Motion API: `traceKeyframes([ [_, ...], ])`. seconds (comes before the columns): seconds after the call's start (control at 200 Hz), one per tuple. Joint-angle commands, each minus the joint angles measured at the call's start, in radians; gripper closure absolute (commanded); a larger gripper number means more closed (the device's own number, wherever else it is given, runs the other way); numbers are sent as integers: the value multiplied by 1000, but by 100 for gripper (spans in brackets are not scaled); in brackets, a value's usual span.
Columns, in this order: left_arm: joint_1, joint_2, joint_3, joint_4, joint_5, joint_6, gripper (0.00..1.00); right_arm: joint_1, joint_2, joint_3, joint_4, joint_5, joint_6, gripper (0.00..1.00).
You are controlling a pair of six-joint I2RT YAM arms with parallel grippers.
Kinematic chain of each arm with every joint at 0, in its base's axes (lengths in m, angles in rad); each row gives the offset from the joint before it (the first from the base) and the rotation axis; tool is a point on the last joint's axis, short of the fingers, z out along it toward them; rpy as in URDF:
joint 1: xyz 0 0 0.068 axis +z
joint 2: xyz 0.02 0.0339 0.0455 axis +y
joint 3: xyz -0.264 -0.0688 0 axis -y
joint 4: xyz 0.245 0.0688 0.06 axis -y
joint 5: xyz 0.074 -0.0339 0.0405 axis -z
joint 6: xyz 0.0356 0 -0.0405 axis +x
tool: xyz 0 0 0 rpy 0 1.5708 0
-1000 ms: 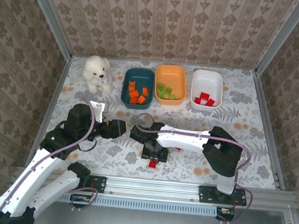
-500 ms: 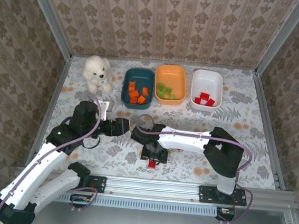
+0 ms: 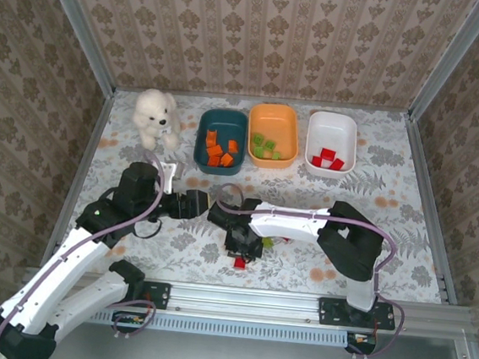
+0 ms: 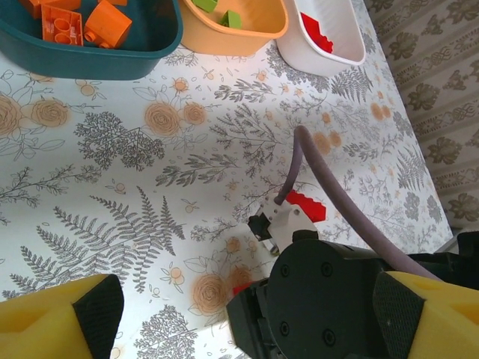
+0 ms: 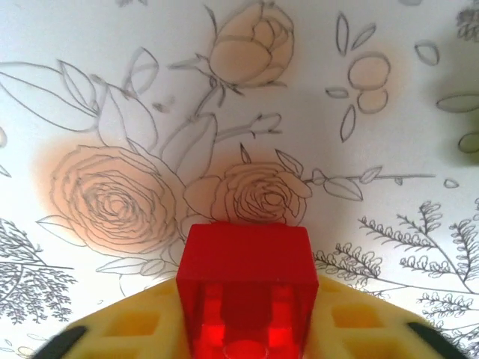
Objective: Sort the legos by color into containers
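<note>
- Right wrist view: the right gripper (image 5: 245, 323) has just closed; its yellow fingers (image 5: 135, 325) now pinch a red brick (image 5: 245, 288).
- Grasp looks made. Likely next: carry it to the white tub (image 3: 332, 131), which holds the reds.
- Brick: glossy, squarish, low over the floral table (image 5: 112, 90), near the front edge.
- Left gripper (image 3: 199, 203): fingers still spread, empty.

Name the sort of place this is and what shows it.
Probably a robot test cell: aluminium framing around wallpapered walls, two arms bolted to a rail, and a teal tub, an orange tub and a white tub holding bricks.
</note>
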Motion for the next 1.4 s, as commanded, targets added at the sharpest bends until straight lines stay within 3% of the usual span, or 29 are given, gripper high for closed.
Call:
traceKeyframes([
  [0.0, -9, 5, -7, 33, 24, -4, 11, -7, -18, 44, -78, 63, -36, 78],
  [0.18, -10, 39, -6, 77, 25, -11, 11, -94, -144, 161, -237, 242, -167, 79],
  [0.37, -36, 169, 27, 169, 41, -10, 11, -397, -238, 244, -258, 323, -387, 79],
  [0.505, -97, 312, 93, 219, 22, 14, 11, -623, -172, 351, -192, 314, -539, 79],
  [0.705, -166, 470, 174, 290, -20, 4, 11, -832, 29, 530, -42, 244, -645, 78],
  [0.86, -190, 553, 238, 286, -36, 17, 12, -918, 249, 731, -26, 113, -716, 75],
  [1.02, -202, 594, 270, 268, -40, 32, 11, -972, 464, 939, -125, 28, -725, 73],
  [1.27, -251, 672, 330, 205, -44, 110, 12, -1014, 586, 1054, -162, -102, -718, 65],
  [1.395, -277, 709, 339, 173, -37, 161, 13, -1019, 595, 1070, -199, -96, -721, 49],
])
